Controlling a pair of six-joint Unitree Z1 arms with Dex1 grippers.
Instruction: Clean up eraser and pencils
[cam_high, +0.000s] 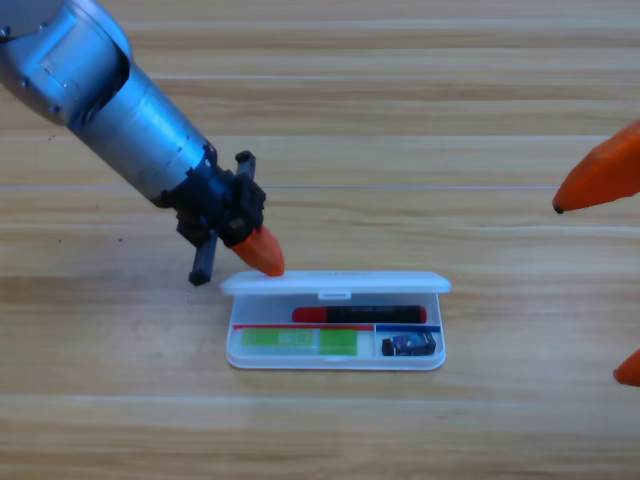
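Left gripper (262, 256) at case lid (335, 283) left end, jaw state unclear; black-red pencil (360, 314), green pencil (298, 341), eraser (409, 345) inside case; right gripper (598, 180) waits at right edge, jaws spread wide

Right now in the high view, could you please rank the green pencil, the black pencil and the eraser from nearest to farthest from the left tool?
From the left tool:
1. Green pencil, case's lower left.
2. Black pencil, upper slot, reaching right.
3. Eraser, lower right compartment.
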